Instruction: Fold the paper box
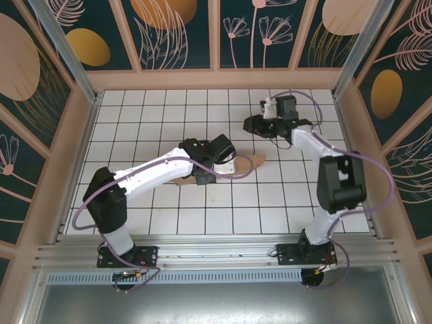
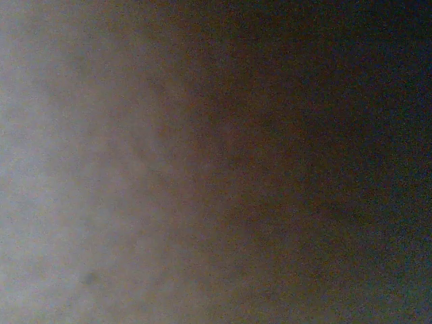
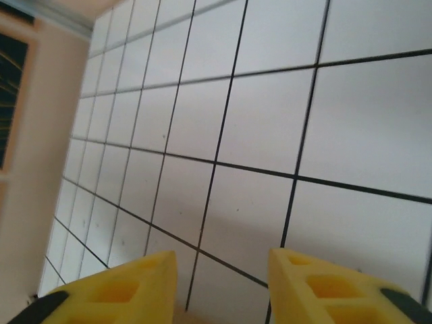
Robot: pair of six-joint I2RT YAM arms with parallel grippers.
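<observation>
I am working over a table (image 1: 169,108) of white square tiles with dark grout lines. A dark teal patterned wall (image 1: 223,79) closes it off at 12 o'clock, and there are more walls at 9 and 3. The paper box (image 1: 255,160) is up against my left gripper near the centre as plain brown cardboard, with a rounded flap tip pointing toward 3 o'clock (most of it is covered from above, so I cannot tell how its flaps lie). In the right wrist view, the tiles look clean apart from a few faint specks.
</observation>
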